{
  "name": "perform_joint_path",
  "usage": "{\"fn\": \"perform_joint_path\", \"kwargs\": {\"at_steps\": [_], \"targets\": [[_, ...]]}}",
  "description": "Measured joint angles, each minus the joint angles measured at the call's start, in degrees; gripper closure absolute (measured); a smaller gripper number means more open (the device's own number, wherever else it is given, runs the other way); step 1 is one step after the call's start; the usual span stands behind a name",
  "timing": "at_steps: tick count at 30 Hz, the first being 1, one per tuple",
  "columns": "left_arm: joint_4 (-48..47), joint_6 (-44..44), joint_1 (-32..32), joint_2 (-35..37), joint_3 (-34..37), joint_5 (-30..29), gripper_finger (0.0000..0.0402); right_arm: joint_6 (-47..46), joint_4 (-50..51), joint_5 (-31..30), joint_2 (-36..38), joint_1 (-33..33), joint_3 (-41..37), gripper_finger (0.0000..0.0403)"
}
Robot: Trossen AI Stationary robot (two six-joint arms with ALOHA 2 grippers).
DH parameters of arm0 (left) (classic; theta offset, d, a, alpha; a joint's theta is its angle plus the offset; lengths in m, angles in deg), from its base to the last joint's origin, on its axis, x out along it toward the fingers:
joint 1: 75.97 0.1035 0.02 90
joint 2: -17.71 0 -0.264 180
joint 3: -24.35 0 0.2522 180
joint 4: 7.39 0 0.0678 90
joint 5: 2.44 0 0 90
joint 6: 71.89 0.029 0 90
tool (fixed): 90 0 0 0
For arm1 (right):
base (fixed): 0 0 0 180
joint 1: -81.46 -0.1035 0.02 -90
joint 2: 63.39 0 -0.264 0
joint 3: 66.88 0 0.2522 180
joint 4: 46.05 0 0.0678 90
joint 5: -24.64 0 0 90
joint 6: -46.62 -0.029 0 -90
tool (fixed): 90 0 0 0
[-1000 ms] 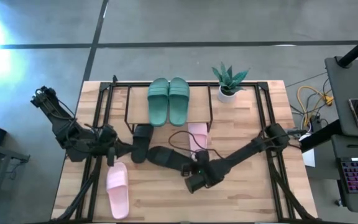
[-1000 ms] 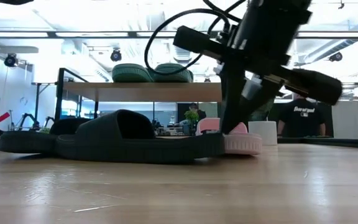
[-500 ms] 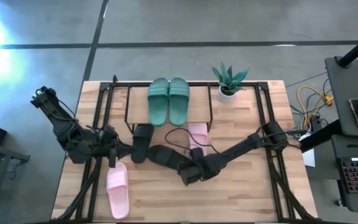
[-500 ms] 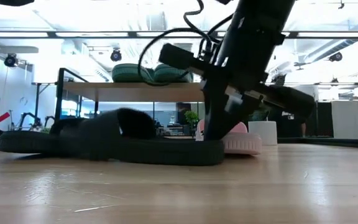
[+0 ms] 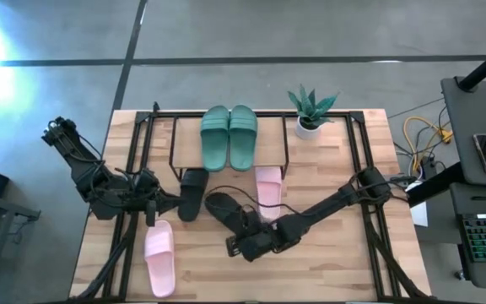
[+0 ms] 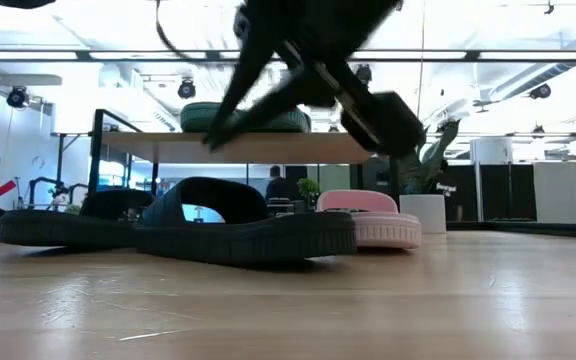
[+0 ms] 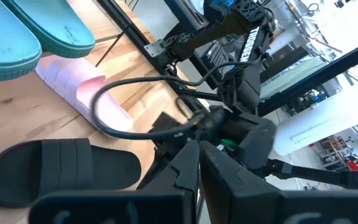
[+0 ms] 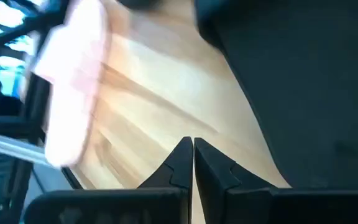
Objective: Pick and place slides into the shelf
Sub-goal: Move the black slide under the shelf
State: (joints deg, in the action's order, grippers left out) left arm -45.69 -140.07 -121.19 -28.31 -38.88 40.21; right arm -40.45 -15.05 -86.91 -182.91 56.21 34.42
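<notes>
With my right gripper [image 5: 236, 247] clenched empty above the table [image 5: 344, 270] beside the black slide [image 5: 224, 209], which lies in front of the shelf [image 5: 188, 127], I judge this slide light, soft and bendable, best gripped across its wide strap.

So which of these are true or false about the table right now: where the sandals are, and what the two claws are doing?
1. The green pair sits on top of the shelf. True.
2. The right gripper clamps a pink slide. False: its fingers are shut on nothing, above bare wood beside a black slide.
3. A pink slide lies near the table's front left. True.
4. The potted plant lies tipped over. False: it stands upright.
5. The left gripper is shut. True.
</notes>
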Motion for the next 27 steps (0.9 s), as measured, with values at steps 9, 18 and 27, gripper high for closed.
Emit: {"fn": "perform_joint_path", "kwargs": {"at_steps": [9, 18, 27], "targets": [[0.09, 0.02, -0.21, -0.16, 0.0, 0.11, 0.0402, -13.74, 44.07, -5.42, 0.6, -0.91, 11.51, 0.0394], [0.08, 1.07, -0.28, -0.5, 0.08, 0.19, 0.0402, -13.75, 35.18, 7.44, -0.2, -0.95, 6.62, 0.0394], [0.13, 1.05, -0.31, -0.35, 0.11, 0.19, 0.0402, -13.0, 34.31, 6.94, -0.31, 1.71, 1.65, 0.0394]]}}
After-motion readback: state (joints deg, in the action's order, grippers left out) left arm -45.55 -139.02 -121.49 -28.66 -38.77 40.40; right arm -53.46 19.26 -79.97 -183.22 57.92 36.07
